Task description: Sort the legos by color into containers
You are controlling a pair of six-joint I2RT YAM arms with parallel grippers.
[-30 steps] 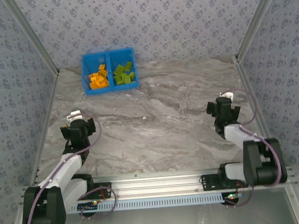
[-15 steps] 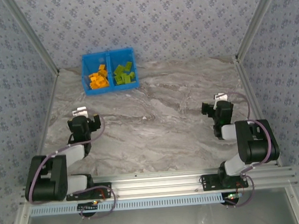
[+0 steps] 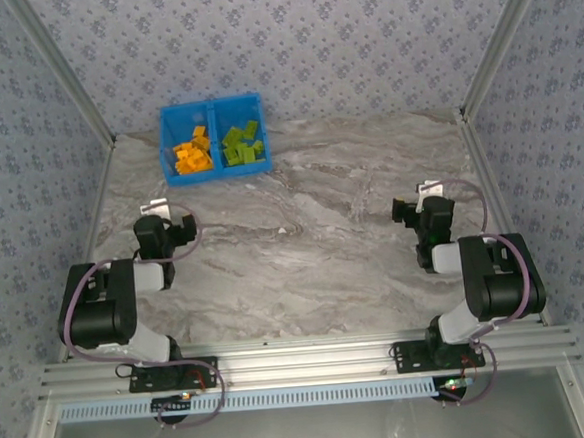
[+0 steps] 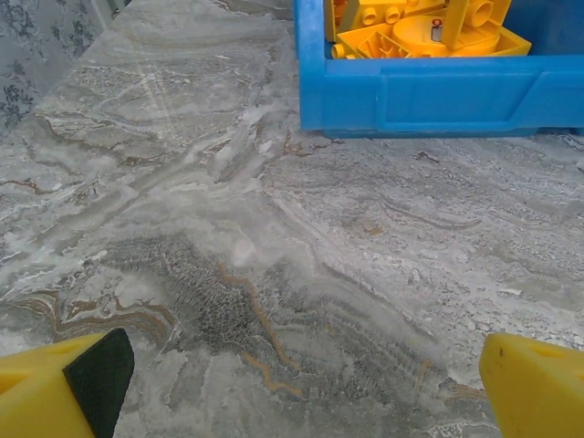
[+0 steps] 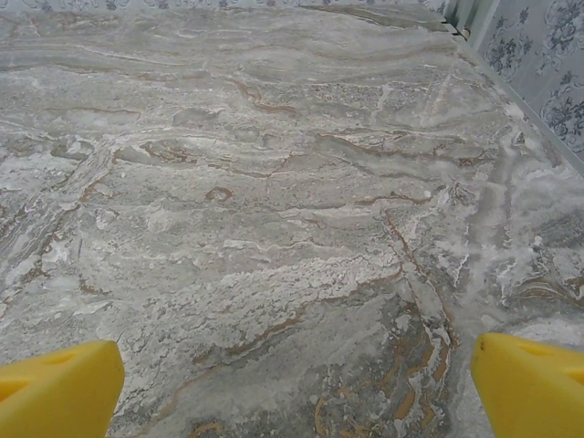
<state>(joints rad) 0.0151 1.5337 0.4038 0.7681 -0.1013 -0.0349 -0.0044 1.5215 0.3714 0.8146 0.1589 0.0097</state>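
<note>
A bright blue bin (image 3: 187,116) is seen at the far left of the marbled grey desk (image 3: 322,217), set close against the patterned back wall. It is split by a middle wall into two oblong compartments. The orange bricks (image 3: 192,153) are piled in the left compartment and the lime green bricks (image 3: 242,142) in the right one. No loose brick can be made out on the bare desk surface around the bin.

Both arms are folded back near their bases at the near edge, one at each side of the desk and well apart from the bin.

The left claw (image 4: 301,370) is held wide open, and nothing is gripped between its yellow fingers (image 4: 64,388). From its wrist camera only bare desk is seen between the two fingertips. Farther ahead the near wall of the bin (image 4: 438,96) is seen, with orange bricks (image 4: 420,27) heaped behind it, among them a round studded piece.

The right claw (image 5: 297,370) is likewise spread fully, and nothing is held in it. Its yellow fingers (image 5: 525,383) are seen at the lower corners of its wrist view, with empty veined stone between them and the patterned side wall at the upper right.
</note>
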